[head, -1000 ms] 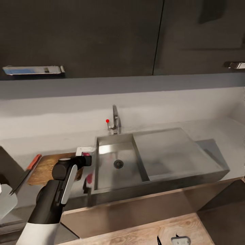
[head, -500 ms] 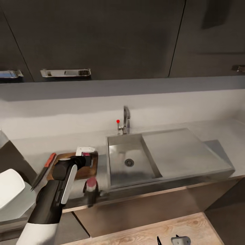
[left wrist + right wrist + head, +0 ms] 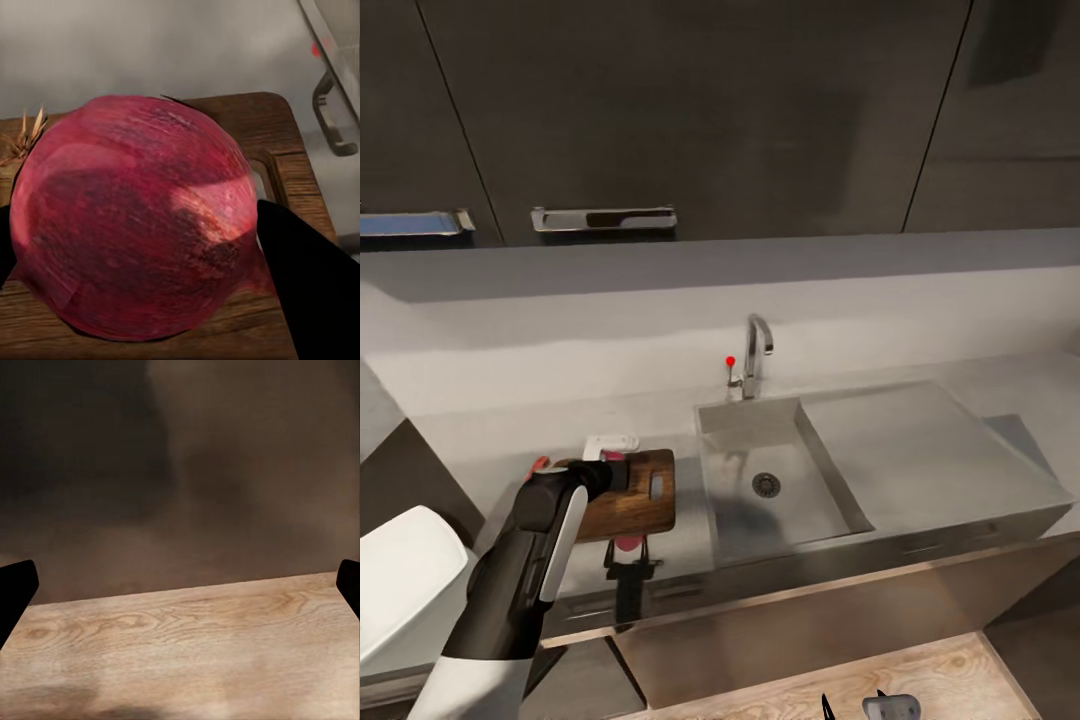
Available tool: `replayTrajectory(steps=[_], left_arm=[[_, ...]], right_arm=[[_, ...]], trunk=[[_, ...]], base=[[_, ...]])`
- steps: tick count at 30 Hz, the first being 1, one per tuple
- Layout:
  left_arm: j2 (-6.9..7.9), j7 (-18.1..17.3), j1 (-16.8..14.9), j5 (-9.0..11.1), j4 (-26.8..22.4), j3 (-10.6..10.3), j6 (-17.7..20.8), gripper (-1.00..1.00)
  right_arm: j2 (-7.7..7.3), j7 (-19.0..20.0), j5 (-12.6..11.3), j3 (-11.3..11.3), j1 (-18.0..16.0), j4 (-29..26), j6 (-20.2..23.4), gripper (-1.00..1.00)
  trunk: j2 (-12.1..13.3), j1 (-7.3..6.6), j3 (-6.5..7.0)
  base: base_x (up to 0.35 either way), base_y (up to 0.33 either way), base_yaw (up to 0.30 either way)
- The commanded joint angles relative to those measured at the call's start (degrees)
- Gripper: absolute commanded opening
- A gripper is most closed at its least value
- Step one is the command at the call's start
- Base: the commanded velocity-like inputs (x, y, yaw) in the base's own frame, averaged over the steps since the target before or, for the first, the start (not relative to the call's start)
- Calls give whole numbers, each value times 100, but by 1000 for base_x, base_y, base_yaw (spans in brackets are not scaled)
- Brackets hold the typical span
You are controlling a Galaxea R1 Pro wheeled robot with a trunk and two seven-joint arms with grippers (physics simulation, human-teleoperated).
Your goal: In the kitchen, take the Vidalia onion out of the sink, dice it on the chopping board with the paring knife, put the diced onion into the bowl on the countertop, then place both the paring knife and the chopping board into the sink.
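Your left pincer (image 3: pixel 150 247) holds the onion (image 3: pixel 131 217), one dark finger (image 3: pixel 311 292) pressed on each side of it. In the left wrist view the onion is red-purple, with its dry root tuft (image 3: pixel 26 135) pointing sideways, so its root-to-stem axis lies roughly level along the board (image 3: pixel 289 157). It sits low over the board; whether it touches the wood cannot be told.

In the head view the board (image 3: pixel 635 495) lies on the tabletop (image 3: pixel 480 440) just left of the sink (image 3: pixel 785 480). Its long axis runs left to right, and the handle slot (image 3: pixel 657 487) is at the end nearest the basin. Your left arm (image 3: pixel 530 560) crosses the board's left part. A reddish knife handle tip (image 3: pixel 540 463) peeks out beside the arm; the blade's direction is hidden. The white bowl (image 3: pixel 405 575) sits at the far left, well apart from the sink. The tap (image 3: pixel 757 350) curves over the basin's back edge.

Your right pincer (image 3: pixel 180 585) stands wide, with nothing between its fingers, over wood-grain floor (image 3: pixel 187 645).
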Motion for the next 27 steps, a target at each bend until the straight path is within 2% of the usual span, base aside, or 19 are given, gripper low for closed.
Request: replayTrajectory(steps=[1,11,21,27], left_arm=[[-2,47,1,29,0,-6,24,-100],[-3,47,78,29,124,-6,16,-100],[-5,47,89,28,152,-5,7,-100],[-1,48,91,29,158,-3,6,-100]], right_arm=[[-10,-47,-55,47,-5,0,-20,100],[-10,-47,-57,47,-5,-1,-13,100],[-10,-47,-57,47,-5,-2,-12,100],[-10,-47,-57,47,-5,-2,-12,100]], trunk=[[-12,3,-12],[-12,3,-18],[-12,3,-98],[-12,3,-152]], base=[[-9,12,0],[-1,2,0],[1,1,0],[68,99,0]])
